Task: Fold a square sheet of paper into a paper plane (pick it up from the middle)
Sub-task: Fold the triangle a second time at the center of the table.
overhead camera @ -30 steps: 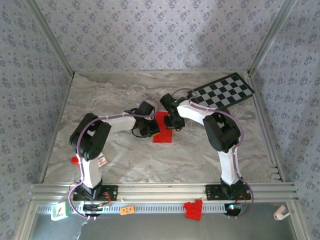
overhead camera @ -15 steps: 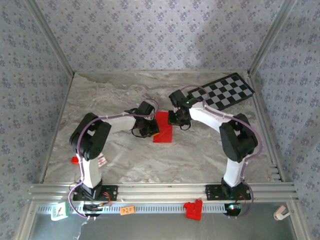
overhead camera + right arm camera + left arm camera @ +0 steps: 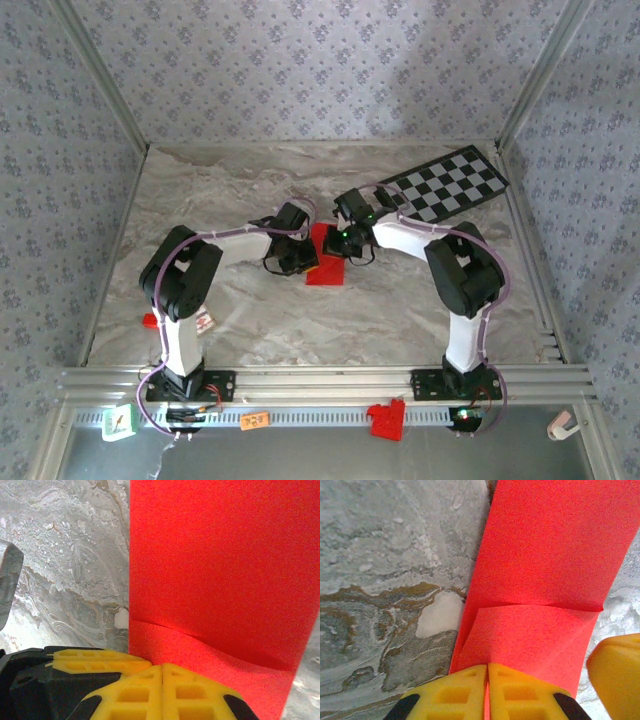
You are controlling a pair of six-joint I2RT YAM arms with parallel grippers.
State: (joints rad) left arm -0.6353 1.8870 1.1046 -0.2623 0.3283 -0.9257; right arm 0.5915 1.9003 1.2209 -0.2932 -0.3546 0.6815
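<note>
Top external view: the square sheet of paper (image 3: 327, 265), folded to a narrow red strip, lies mid-table (image 3: 250, 310) between the left gripper (image 3: 306, 262) and the right gripper (image 3: 345, 246), with the checkered board (image 3: 445, 183) well behind. Left wrist view adds a creased flap across the strip, with yellow jaws pressed together at its edge. Right wrist view shows that gripper's jaws also together, at a curling fold. Whether either pinches paper cannot be told.
</note>
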